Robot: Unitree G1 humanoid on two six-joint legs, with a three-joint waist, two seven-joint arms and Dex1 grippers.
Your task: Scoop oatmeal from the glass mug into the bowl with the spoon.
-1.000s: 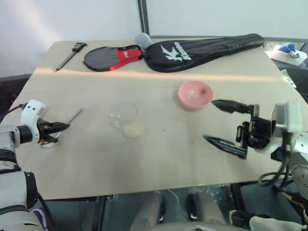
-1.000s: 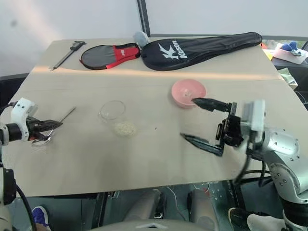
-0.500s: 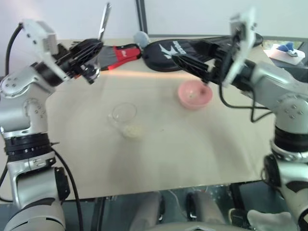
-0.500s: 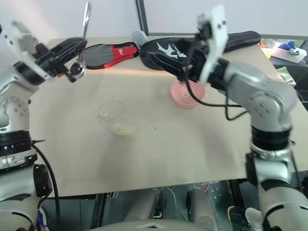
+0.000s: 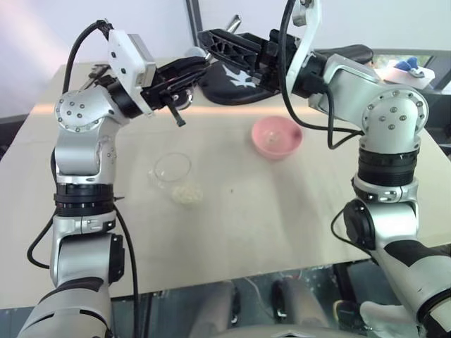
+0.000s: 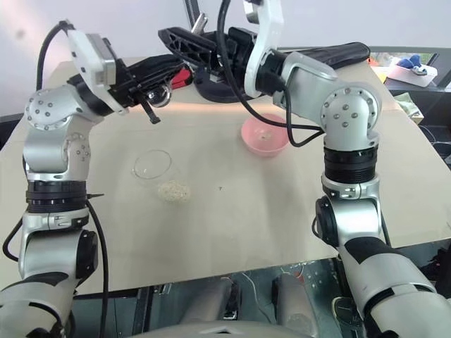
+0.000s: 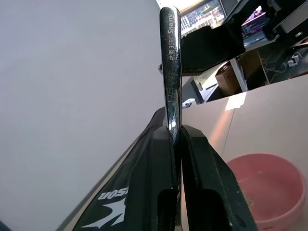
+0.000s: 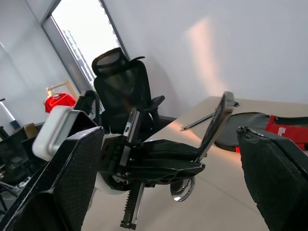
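1. Left pincer [image 5: 184, 68] is raised over the far side of the surface [image 5: 282, 218], its fingers clamped together on the spoon [image 7: 171, 62]; the handle sticks up past the fingertips and the shiny head [image 6: 158, 95] hangs just beneath them.
2. Right pincer [image 5: 220, 48] is raised just beside the left one, its fingers spread wide apart and holding nothing, one to either side of the spoon's handle [image 8: 216, 122].
3. Well below both pincers, the glass mug [image 5: 171, 171] sits on the surface, clear and colourless, with a small clump of pale oatmeal [image 5: 187, 194] lying inside it at the bottom.
4. To the right of the mug, well apart from it, stands the bowl [image 5: 277, 137], round and pink, with a few pale grains inside [image 7: 248, 202].
5. Engraved writing runs along the spoon's handle; "316L" can be read, followed by a word that looks like "Snalny".
6. At the far edge lies a black racket bag [image 6: 338, 55] with white lettering, too hidden to read.
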